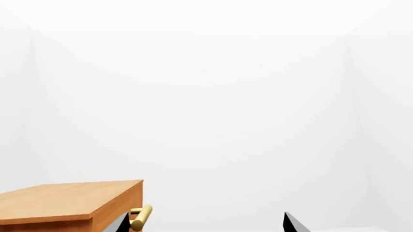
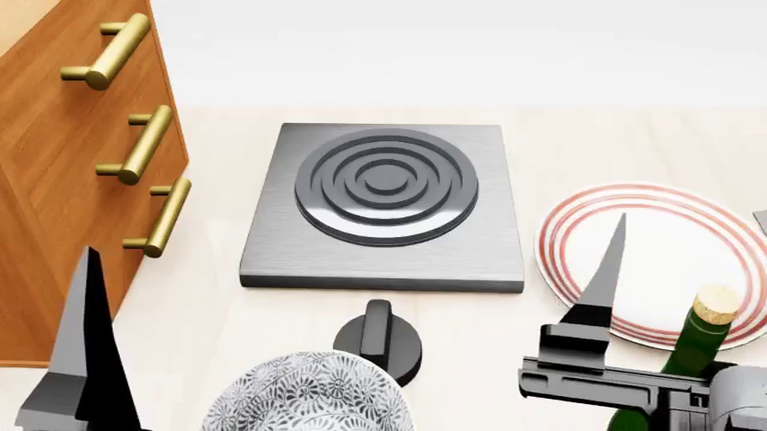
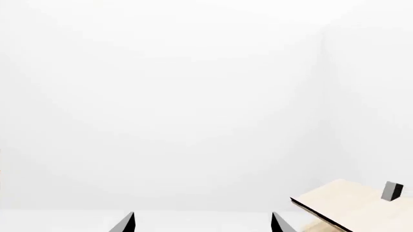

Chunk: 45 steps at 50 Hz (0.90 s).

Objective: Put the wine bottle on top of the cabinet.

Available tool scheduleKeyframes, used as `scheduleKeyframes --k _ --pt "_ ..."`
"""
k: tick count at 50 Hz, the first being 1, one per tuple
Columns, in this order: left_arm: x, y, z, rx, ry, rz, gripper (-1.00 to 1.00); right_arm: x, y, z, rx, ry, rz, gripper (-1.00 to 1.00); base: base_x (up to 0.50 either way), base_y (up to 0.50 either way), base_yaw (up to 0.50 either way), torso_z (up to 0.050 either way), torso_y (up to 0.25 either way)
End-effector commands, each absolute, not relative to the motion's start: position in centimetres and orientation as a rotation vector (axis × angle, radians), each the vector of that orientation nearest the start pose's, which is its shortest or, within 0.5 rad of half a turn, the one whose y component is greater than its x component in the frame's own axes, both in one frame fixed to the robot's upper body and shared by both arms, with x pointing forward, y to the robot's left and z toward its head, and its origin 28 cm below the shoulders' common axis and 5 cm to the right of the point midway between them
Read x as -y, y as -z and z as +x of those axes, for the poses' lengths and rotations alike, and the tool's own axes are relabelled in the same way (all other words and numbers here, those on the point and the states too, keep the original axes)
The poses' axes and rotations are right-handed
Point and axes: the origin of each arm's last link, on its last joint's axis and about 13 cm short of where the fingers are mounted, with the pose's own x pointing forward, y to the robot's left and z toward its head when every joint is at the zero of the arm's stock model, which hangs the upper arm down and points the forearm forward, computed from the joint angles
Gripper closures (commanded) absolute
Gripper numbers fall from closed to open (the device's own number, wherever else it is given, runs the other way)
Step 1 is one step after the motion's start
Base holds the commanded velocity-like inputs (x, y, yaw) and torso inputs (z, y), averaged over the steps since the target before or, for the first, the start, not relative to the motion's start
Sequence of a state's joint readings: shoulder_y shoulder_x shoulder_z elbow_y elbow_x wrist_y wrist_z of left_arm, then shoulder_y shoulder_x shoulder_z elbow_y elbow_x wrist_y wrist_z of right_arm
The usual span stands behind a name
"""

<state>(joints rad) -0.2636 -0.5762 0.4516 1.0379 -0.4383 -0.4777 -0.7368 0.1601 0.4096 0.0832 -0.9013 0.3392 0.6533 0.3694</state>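
Wine bottle (image 2: 689,346): dark green glass, tan cork; stands upright on the bench (image 2: 576,135) at the near right, just beside the red-ringed plate (image 2: 563,235) and partly hidden behind the right gripper (image 2: 671,359). Not grasped.

Cabinet (image 2: 60,171): orange-brown wood, three brass bar handles (image 2: 146,144) on its front; stands at the left end of the bench. Its top shows in the left wrist view (image 1: 65,198) with nothing on it.

Right gripper: one dark fingertip rises in front of the plate; in its wrist view two tips (image 3: 125,223) stand wide apart, nothing between.

Left gripper (image 1: 206,223): fingers likewise spread, beside the cabinet's front, holding nothing.

Also present: grey square hob (image 2: 383,206) with concentric rings, centre; black knob (image 2: 377,337) before it; patterned bowl (image 2: 305,395) nearest; pale slanted rack (image 3: 348,203).
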Motion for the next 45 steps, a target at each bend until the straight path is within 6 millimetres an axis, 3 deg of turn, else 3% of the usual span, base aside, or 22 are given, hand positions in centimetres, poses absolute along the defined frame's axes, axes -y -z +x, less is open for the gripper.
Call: scheduleKeyframes --k 1,23,45 --pt "-18.6 -19.3 15.3 0.515 0.106 0.014 -1.0 14.7 -17.2 19.5 0.351 0.188 -0.119 -1.0 0.0 0.0 0.0 0.0 0.0" --pt "-18.7 -19.3 15.3 0.516 0.101 0.014 -1.0 15.9 -12.9 20.1 0.23 0.237 -0.086 -1.0 0.0 0.0 0.0 0.0 0.0" --pt "-18.6 -19.2 15.3 0.512 0.102 0.017 -1.0 16.2 -12.2 21.3 0.201 0.234 -0.075 -1.0 0.0 0.0 0.0 0.0 0.0"
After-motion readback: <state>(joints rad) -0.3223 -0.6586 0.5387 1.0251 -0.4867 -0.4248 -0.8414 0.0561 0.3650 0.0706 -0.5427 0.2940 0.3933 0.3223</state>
